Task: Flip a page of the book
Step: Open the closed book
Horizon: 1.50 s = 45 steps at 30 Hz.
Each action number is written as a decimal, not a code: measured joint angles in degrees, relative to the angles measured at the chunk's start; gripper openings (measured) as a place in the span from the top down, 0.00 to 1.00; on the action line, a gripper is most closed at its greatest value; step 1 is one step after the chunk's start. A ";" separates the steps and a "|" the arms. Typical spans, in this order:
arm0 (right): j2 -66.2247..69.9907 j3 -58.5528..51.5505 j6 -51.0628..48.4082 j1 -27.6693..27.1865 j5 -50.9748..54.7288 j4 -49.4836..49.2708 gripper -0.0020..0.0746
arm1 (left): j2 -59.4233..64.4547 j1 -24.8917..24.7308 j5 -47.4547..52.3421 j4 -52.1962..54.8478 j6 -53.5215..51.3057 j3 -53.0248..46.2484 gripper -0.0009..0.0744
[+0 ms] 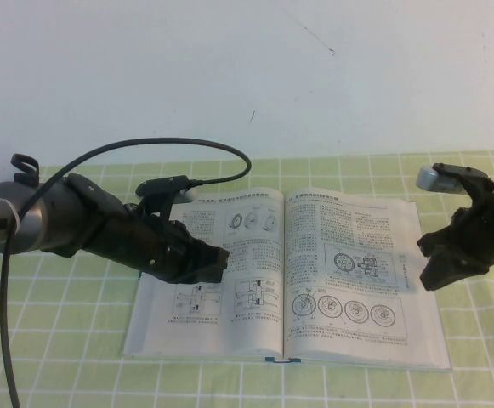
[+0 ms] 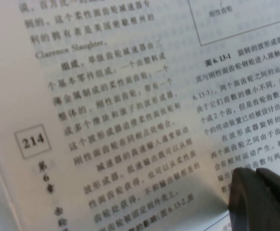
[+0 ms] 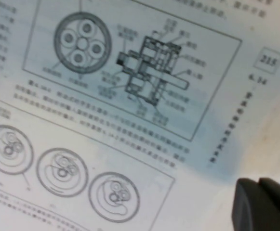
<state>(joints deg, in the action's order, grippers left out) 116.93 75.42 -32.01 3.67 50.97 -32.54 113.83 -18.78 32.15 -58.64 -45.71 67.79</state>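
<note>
The book (image 1: 197, 333) lies open and flat on the green checked cloth. The page (image 1: 367, 246), with a row of wheel diagrams, is the right-hand leaf and lies flat; it fills the right wrist view (image 3: 130, 120), numbered 215. My left gripper (image 1: 222, 260) is shut and sits low over the left-hand leaf, which the left wrist view (image 2: 106, 120) shows as number 214; its fingertips (image 2: 248, 192) are close to the paper. My right gripper (image 1: 431, 265) is shut and empty, just over the page's outer edge (image 3: 274, 144); its fingertips (image 3: 255, 202) hold nothing.
A black cable (image 1: 102, 157) loops from the left arm over the table's back left. The green checked tablecloth (image 1: 59, 374) surrounds the book. A white wall (image 1: 247, 68) stands behind the table.
</note>
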 joint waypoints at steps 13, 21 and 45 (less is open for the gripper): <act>0.46 0.00 -0.29 0.00 -0.23 -1.26 0.94 | 0.00 0.00 0.10 0.00 -0.32 0.00 0.99; 0.59 0.00 -1.63 0.00 -0.69 -5.93 0.53 | 0.00 0.00 0.10 0.00 -0.32 0.00 0.99; 4.34 0.52 -1.62 -0.51 -0.33 -14.99 0.56 | 0.00 0.00 0.10 0.00 -0.20 0.00 0.99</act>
<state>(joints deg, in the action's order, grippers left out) 121.27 75.94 -33.62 3.16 50.65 -47.53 113.83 -18.78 32.24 -58.64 -45.91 67.79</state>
